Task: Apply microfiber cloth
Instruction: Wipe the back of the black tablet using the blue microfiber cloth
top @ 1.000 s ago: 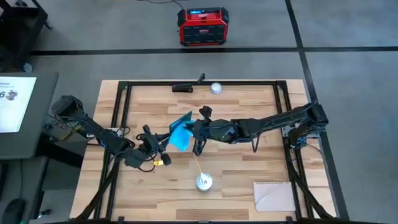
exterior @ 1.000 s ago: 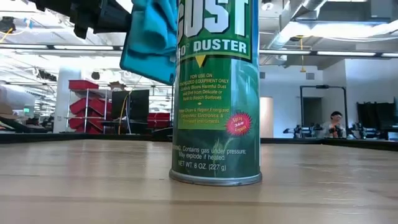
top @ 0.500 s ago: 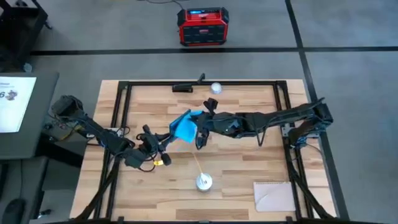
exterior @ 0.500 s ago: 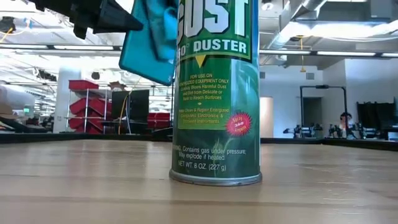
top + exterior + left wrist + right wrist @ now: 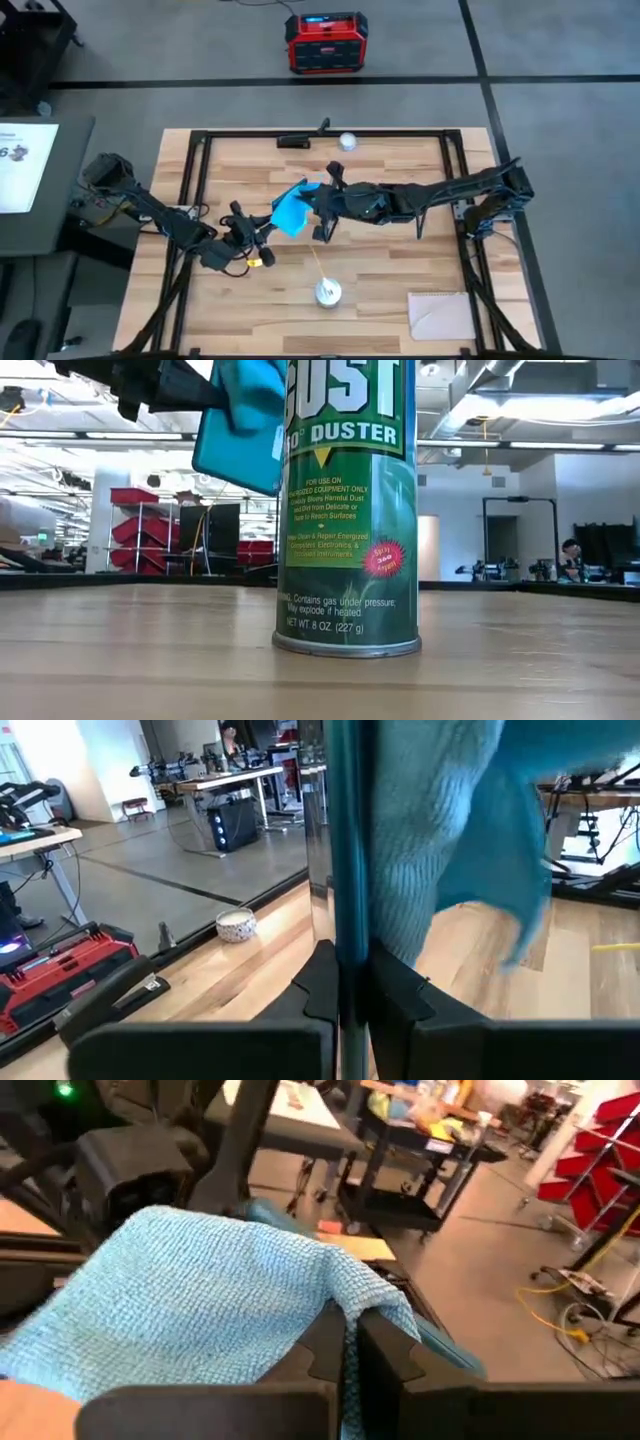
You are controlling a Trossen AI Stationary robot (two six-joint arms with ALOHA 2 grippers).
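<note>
Mid-worktop: right gripper (image 5: 345,1342) clenched on microfiber cloth (image 5: 291,210), limp and light; left gripper (image 5: 345,982) grips the stiff tablet (image 5: 347,840). I'd pinch an edge fold.

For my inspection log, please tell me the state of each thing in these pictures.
left hand, shut on the tablet
right hand, shut on the microfiber cloth
tablet, held on edge above the table
microfiber cloth, draped against the tablet
duster can, upright on the table
beige sheet, lying flat
</note>
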